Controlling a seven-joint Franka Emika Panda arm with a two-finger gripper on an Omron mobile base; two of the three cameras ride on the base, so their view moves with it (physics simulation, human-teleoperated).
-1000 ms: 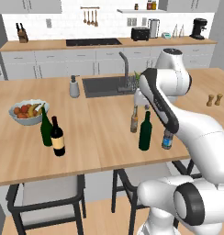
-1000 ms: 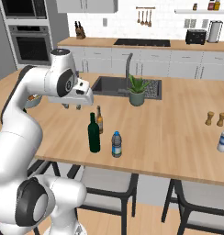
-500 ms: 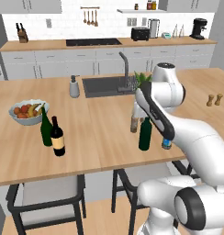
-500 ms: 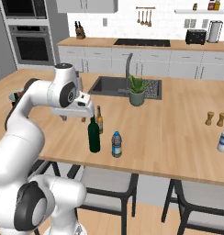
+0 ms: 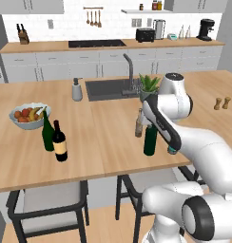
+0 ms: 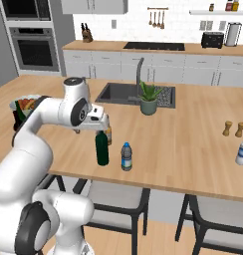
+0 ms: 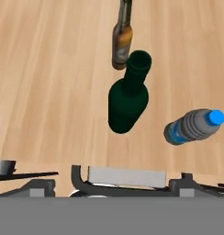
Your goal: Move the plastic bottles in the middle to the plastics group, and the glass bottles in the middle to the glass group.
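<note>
Wooden tabletop spans the foreground; sink at upper center; grey cabinets and white tiled wall along the top; dark-framed stools below.

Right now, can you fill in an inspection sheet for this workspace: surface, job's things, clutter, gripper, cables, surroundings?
Surface: wooden island counter with a built-in sink.
Job's things: dark green wine bottle, slim brown bottle and small plastic bottle stand upright together in the middle; glass group of a green bottle and a red-topped dark bottle stands near the fruit bowl.
Clutter: potted plant, soap dispenser, salt and pepper shakers, another plastic bottle at the far right.
Gripper: gripper open, above the counter's front edge, holding nothing.
Cables: nothing seen.
Surroundings: back counter with toaster, cooktop, wall ovens; stools under the island.
</note>
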